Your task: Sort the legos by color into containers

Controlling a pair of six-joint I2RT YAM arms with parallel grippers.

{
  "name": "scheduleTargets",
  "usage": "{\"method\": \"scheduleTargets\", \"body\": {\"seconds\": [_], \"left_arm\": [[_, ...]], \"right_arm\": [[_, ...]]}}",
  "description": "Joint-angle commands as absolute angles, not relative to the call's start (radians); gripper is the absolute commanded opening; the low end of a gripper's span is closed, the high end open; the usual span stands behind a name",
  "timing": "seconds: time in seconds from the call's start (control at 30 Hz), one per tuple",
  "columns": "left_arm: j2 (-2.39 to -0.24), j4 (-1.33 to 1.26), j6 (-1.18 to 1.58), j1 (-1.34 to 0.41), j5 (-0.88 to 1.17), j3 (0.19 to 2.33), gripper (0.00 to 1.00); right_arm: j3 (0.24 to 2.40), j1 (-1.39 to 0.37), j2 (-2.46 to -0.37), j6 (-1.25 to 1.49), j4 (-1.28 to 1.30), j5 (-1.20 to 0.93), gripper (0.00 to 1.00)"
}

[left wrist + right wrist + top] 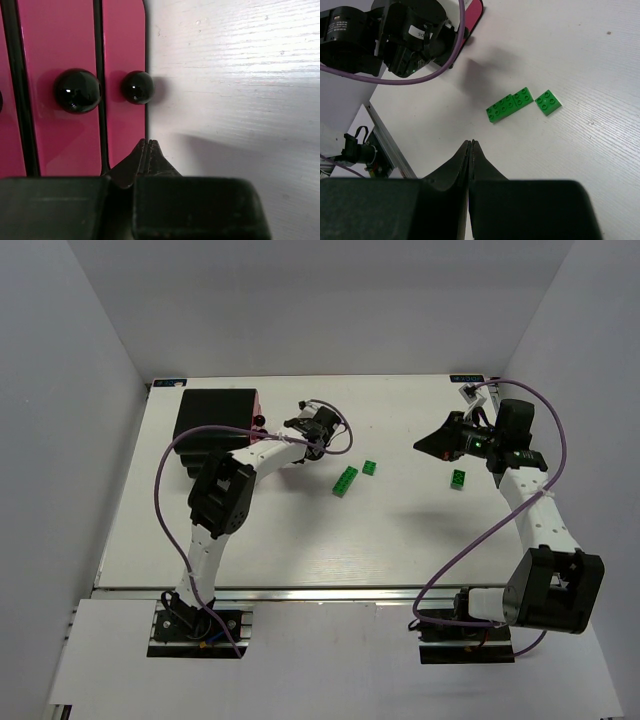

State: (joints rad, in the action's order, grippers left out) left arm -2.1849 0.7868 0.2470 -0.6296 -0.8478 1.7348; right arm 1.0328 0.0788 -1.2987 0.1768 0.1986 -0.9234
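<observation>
Four green legos lie on the white table: two end to end as a longer strip (345,481), a small square (370,467) beside it, and another small one (458,478) further right. The strip (510,103) and a square (548,102) also show in the right wrist view. No red or pale yellow lego is in view. The black cabinet (215,420) stands at the back left, its pink drawers (60,50) with round black knobs (137,87) facing right. My left gripper (290,424) is shut and empty, just short of the drawer fronts (146,142). My right gripper (422,445) is shut and empty, above the table right of the strip (471,143).
The left arm's wrist and purple cable (405,35) sit between the cabinet and the green legos. The table's near edge with its metal rail (390,145) shows in the right wrist view. White walls enclose the table on three sides.
</observation>
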Motion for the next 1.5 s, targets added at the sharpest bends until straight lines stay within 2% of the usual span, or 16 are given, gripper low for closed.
{"method": "scheduleTargets", "body": {"seconds": [0.0,0.07,0.1,0.2,0.37,0.43,0.6,0.73,1.07,1.47], "left_arm": [[-2.149,0.744,0.195,-0.630,-0.879,1.770,0.00],[-2.180,0.747,0.184,-0.630,-0.908,1.785,0.06],[-2.207,0.746,0.180,-0.630,-0.938,1.793,0.13],[-2.256,0.723,0.149,-0.630,-1.012,1.807,0.22],[-2.316,0.726,0.144,-0.630,-1.112,1.836,0.25],[-2.327,0.718,0.137,-0.630,-1.118,1.835,0.32],[-2.338,0.689,0.124,-0.630,-1.137,1.838,0.38],[-2.347,0.676,0.107,-0.630,-1.157,1.838,0.53],[-2.427,0.695,0.100,-0.621,-1.204,1.871,0.57],[-2.467,0.673,0.075,-0.621,-1.284,1.908,0.54]], "right_arm": [[1.034,0.084,-1.305,0.183,0.161,-0.946,0.00],[1.035,0.084,-1.305,0.179,0.163,-0.948,0.00],[1.035,0.084,-1.307,0.179,0.163,-0.946,0.00],[1.035,0.086,-1.312,0.176,0.164,-0.946,0.00],[1.039,0.087,-1.321,0.170,0.167,-0.943,0.00],[1.042,0.087,-1.325,0.167,0.172,-0.945,0.00],[1.046,0.089,-1.335,0.163,0.181,-0.945,0.00],[1.046,0.087,-1.336,0.163,0.183,-0.942,0.00],[1.048,0.092,-1.338,0.161,0.187,-0.948,0.00],[1.046,0.097,-1.341,0.164,0.187,-0.953,0.00]]}}
